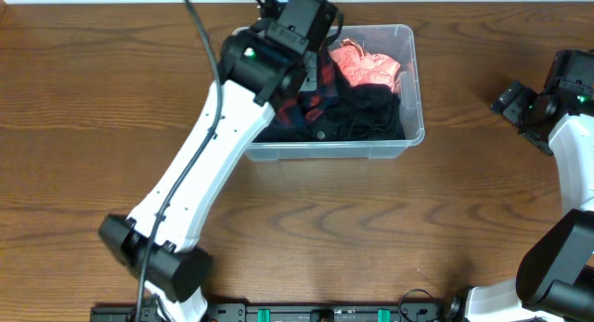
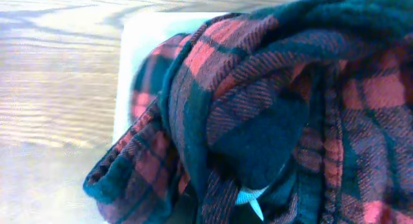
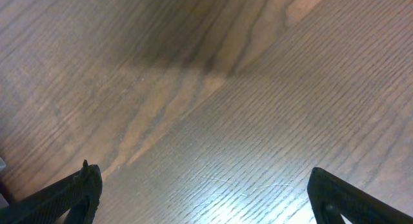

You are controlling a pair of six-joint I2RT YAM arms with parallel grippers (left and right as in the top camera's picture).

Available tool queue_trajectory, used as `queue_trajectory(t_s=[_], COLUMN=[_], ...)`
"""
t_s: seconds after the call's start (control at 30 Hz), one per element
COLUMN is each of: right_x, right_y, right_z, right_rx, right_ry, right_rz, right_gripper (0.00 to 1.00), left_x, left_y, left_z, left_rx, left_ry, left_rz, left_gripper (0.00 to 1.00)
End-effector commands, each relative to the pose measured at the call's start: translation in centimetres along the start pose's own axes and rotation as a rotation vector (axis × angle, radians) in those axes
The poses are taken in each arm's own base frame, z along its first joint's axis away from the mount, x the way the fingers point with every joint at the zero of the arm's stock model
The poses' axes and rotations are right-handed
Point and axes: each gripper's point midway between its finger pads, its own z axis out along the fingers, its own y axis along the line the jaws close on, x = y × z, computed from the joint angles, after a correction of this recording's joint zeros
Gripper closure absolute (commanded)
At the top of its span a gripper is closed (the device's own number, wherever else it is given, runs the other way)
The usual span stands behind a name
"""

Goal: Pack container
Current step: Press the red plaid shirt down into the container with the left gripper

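Two white-and-black robot arms stand at a brown wood-grain bench (image 1: 83,127), which fills the overhead view. The left arm (image 1: 209,150) stretches from the near edge diagonally up and to the right, and its wrist hangs over the left end of the container. The right arm (image 1: 577,146) is folded at the right edge of the bench, well apart from the container.

The clear rectangular plastic container with rounded corners and a thick rim (image 1: 334,151) sits at the far middle of the bench, close to the far edge. Its opening faces up. Its long axis runs left to right, parallel to that far edge, and one long wall faces the robot.

Inside lie two pieces of cloth, and a third is bunched up at the left gripper. A black garment (image 1: 367,113) fills the middle and near right. A red-and-dark plaid flannel garment (image 2: 258,88) hangs over the left end under the left wrist and crowds the left wrist view. A crumpled coral-pink garment (image 1: 367,64) lies in the far right corner.

The right gripper (image 3: 203,192) hovers over bare wood with its jaws spread wide, holding nothing. The left gripper's fingertips are hidden in every view. Its jaws are pressed together, but whether they pinch the plaid cloth cannot be told.
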Motion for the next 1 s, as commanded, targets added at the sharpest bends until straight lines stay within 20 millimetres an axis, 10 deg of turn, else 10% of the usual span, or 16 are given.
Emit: queue_trajectory(t_s=[0.0,0.27,0.4,0.77,0.97], right_x=[-0.7,-0.7,-0.7,-0.7,-0.7], right_y=[0.1,0.1,0.1,0.2,0.2], right_z=[-0.5,-0.5,-0.5,-0.5,-0.5], right_rx=[-0.006,-0.006,-0.006,-0.006,-0.006], right_ry=[-0.020,-0.020,-0.020,-0.020,-0.020], right_rz=[0.014,0.015,0.014,0.014,0.013], right_gripper=[0.01,0.01,0.01,0.01,0.01], left_x=[-0.6,-0.1,0.0,-2.1,-1.3], left_y=[-1.7,-7.1,-10.6,-16.9,-15.7], left_z=[1.0,5.4,6.7,4.3,3.8], left_rx=[0.057,0.184,0.266,0.438,0.402], left_ry=[-0.003,0.026,0.009,-0.147,-0.131], left_rz=[-0.017,-0.025,-0.009,0.007,0.148], left_gripper=[0.94,0.92,0.63,0.43,0.43])
